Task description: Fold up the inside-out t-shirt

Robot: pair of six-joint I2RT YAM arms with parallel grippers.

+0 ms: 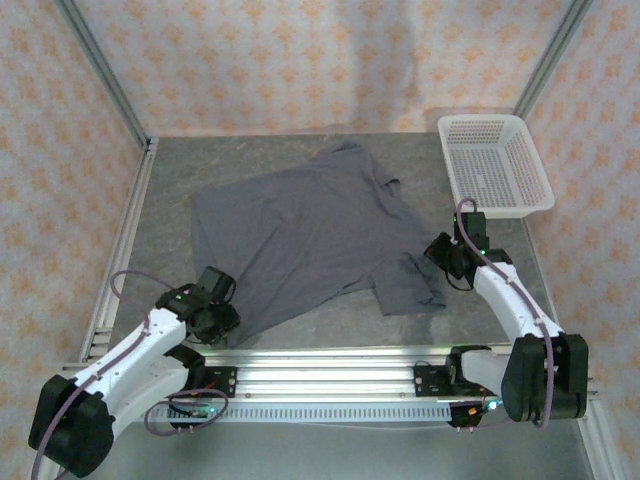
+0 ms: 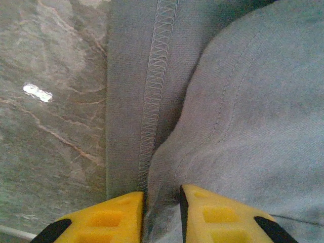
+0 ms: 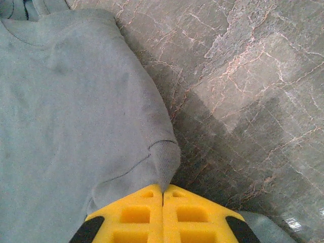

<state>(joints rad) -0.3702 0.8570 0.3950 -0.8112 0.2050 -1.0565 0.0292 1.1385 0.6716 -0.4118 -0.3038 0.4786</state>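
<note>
The inside-out t-shirt (image 1: 300,235) lies spread on the grey marbled table, dark slate-grey, with a folded flap at its near right. My left gripper (image 1: 222,318) sits at the shirt's near left corner. In the left wrist view its yellow fingers (image 2: 162,202) straddle a bunched ridge of cloth (image 2: 243,116) beside an overlocked seam (image 2: 154,91). My right gripper (image 1: 447,262) is at the shirt's right edge. In the right wrist view the jaws (image 3: 162,195) are shut on a folded corner of the cloth (image 3: 76,101), just above the table.
A white mesh basket (image 1: 540,190) stands at the back right corner. Metal frame rails run along the left side (image 1: 125,250) and the near edge (image 1: 330,360). Bare table (image 1: 170,175) shows round the shirt, and patterned walls close in the cell.
</note>
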